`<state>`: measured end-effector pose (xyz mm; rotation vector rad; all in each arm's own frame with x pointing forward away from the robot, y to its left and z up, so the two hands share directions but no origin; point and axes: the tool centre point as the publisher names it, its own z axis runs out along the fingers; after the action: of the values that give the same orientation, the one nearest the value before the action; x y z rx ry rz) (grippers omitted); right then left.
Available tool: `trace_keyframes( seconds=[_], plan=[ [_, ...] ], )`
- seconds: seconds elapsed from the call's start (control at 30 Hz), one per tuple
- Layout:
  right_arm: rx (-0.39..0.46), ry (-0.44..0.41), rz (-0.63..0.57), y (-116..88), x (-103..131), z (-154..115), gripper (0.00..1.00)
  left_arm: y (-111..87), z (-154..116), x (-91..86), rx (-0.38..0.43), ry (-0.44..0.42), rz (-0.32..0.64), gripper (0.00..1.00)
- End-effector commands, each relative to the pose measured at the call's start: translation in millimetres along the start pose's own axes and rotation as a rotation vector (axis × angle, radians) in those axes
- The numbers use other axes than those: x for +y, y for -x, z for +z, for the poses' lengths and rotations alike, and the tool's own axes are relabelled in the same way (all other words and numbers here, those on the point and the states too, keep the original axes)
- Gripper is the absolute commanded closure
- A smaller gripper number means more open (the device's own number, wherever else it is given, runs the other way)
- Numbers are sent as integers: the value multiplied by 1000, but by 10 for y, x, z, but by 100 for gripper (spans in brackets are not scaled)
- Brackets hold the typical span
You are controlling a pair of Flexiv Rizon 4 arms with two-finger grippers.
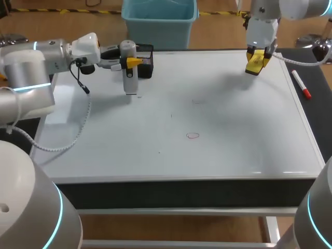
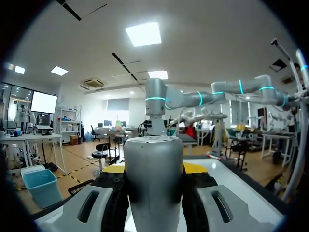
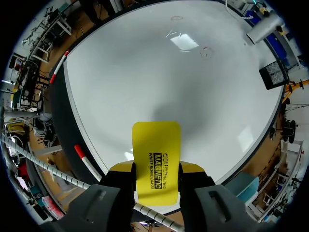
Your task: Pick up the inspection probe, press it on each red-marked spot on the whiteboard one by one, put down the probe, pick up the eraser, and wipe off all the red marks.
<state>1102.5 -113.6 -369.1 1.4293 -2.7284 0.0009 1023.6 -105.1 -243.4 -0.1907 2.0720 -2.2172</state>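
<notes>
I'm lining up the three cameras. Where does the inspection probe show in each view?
Head view: inspection probe upright in the left gripper, over the whiteboard's far-left part.
Left wrist view: close up between that gripper's own fingers.
Right wrist view: far across the board from the held eraser.
Shared landmark: the whiteboard.

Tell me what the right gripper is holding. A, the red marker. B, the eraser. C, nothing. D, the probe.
B: the right gripper is shut on the yellow eraser, while the probe is in the left gripper and the marker lies loose, off to the side.
</notes>
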Motion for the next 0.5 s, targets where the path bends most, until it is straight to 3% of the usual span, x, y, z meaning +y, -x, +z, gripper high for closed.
trace_keyframes(
  seconds=[0.03,0.2,0.5],
  plan=[
    [11,-19,-41,86,109,-62,100,-1,3,-11,-2,-1,1,100],
    [16,-66,-121,299,524,-120,100,-1,3,-11,-2,-1,1,100],
    [29,-104,-264,636,1374,28,100,-1,3,-11,-2,-1,1,100]
  ],
)
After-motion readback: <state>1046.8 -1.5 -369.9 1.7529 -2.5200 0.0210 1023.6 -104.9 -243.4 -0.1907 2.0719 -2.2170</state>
